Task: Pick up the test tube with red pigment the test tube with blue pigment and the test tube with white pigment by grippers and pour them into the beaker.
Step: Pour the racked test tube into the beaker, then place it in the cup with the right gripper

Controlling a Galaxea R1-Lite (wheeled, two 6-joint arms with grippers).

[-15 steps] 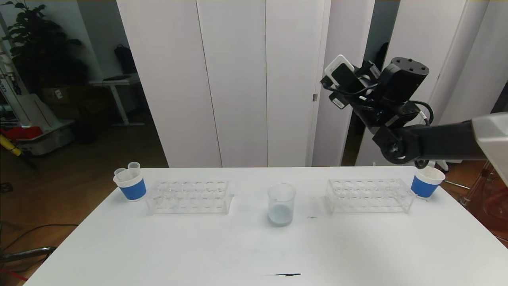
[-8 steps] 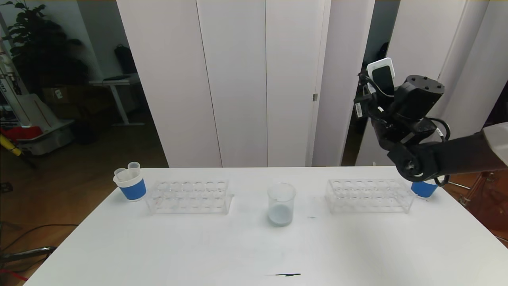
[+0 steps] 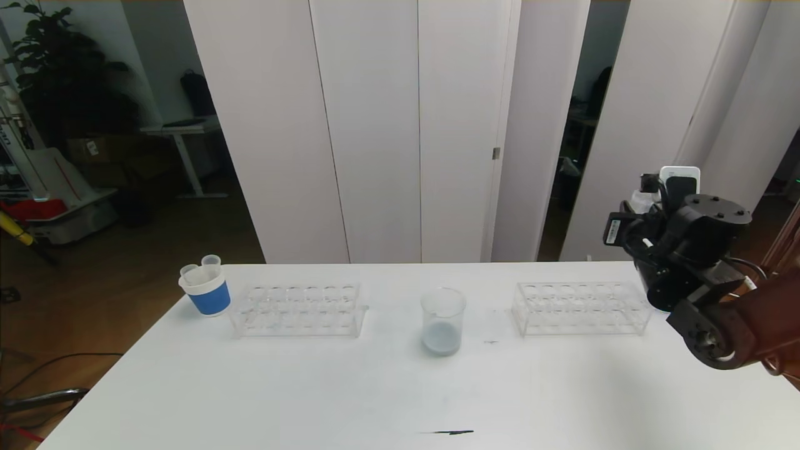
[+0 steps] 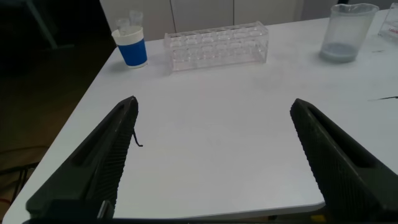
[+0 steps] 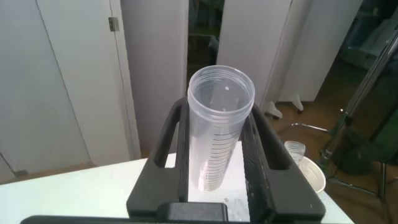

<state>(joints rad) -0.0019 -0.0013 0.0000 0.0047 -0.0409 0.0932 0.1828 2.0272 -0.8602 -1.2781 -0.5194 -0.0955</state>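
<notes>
Upright beaker (image 3: 443, 321), pale bluish liquid inside

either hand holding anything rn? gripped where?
Right hand holds an empty clear graduated tube, fingers clamped on its sides around mid-body, open mouth clear of the fingers. Left hand is open and holds nothing.

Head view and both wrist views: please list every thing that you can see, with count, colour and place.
beaker: one, clear, pale bluish liquid inside, table centre
test tube racks: two, clear, empty, one on each side of the beaker
paper cup: one, white with blue sleeve, left of the left rack, holds clear tubes
second paper cup: one, white, seen past the right gripper
test tube: one, clear, looks empty, held
table: one, white
left gripper: fingers open, near the table's near edge
right gripper: fingers shut on the test tube, at the table's right end
</notes>
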